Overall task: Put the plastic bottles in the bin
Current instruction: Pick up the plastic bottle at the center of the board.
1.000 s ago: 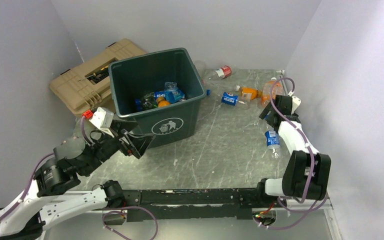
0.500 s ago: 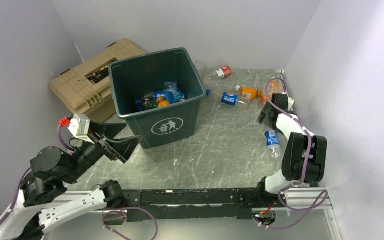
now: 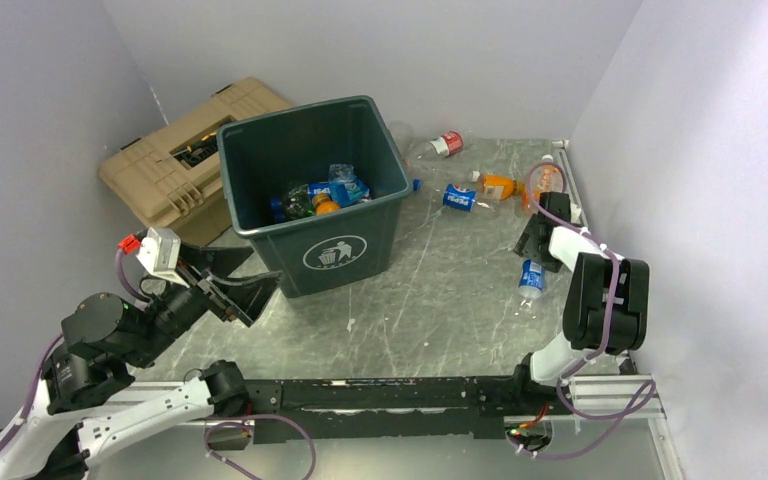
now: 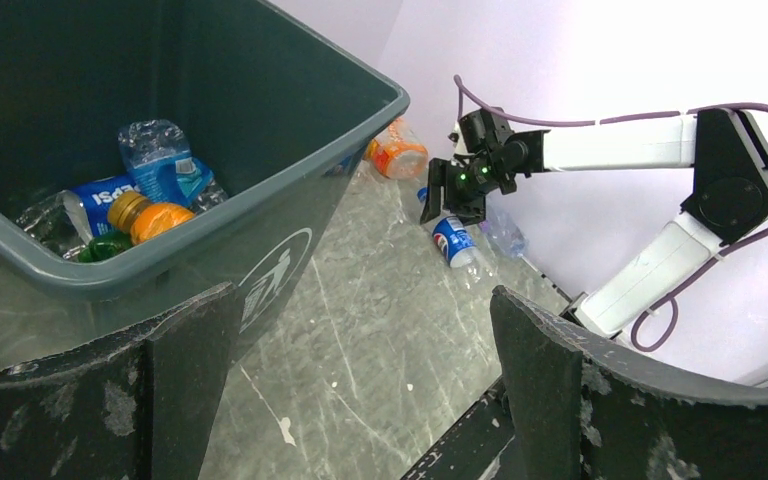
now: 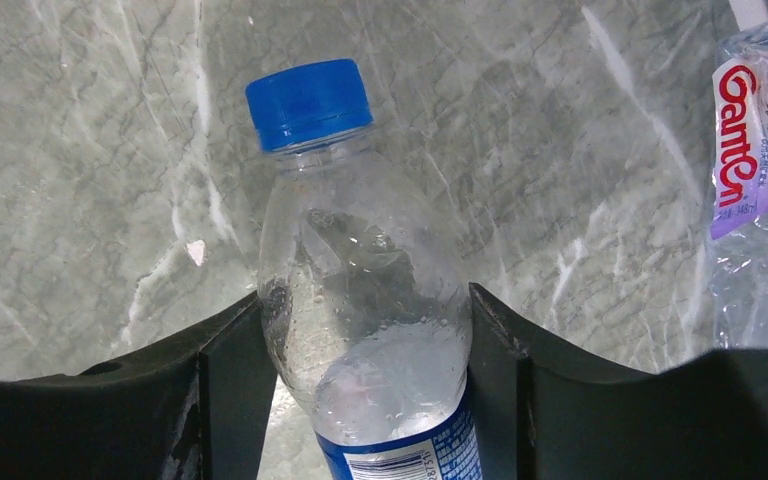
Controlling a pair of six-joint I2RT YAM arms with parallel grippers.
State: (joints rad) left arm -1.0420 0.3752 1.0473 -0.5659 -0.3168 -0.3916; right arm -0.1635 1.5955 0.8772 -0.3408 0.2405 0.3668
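A clear bottle [image 5: 360, 240], smooth and round-shouldered, with a ribbed blue cap and a blue label, lies on the grey marbled tabletop [image 3: 430, 300] near the right wall. The matte black fingers of the right gripper [image 5: 365, 305] are closed partway, pressing against both of its sides. Well to its left, the dark green tapered bin [image 3: 350, 250] holds several crumpled bottles [image 3: 325, 195]. The left gripper [image 3: 245, 295] hangs wide open and empty in front of the bin.

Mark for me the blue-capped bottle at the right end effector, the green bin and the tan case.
blue-capped bottle [image 5: 365, 300], right wrist view, on its clear body.
green bin [image 3: 360, 240], top external view, on its front wall.
tan case [image 3: 150, 170], top external view, on its lid.
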